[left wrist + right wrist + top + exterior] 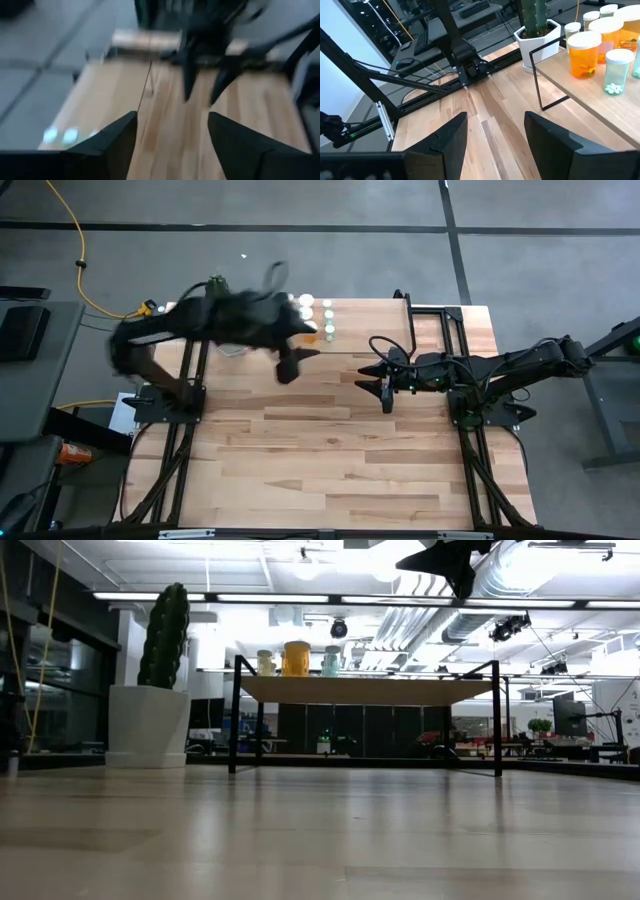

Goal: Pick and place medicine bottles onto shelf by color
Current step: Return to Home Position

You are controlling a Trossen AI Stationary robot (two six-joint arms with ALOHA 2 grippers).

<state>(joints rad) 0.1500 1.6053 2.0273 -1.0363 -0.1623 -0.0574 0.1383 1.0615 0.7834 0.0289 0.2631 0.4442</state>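
Note:
The shelf (365,690), a light-wood board on thin black legs, stands at the table's far side. Several medicine bottles with white caps stand on it: an orange one (584,55), a clear one holding white pills (617,70), and in the low view a yellowish (265,662), an orange (297,657) and a pale green one (331,660). From above their caps (315,315) show at the shelf's left end. My left gripper (292,362) is open and empty just near of them, in the air. My right gripper (385,385) is open and empty, right of centre.
A cactus in a white pot (147,725) stands at the far left beside the shelf; it also shows in the right wrist view (537,30). The black arm frames (180,410) flank the wooden tabletop (320,470), whose near half is bare wood.

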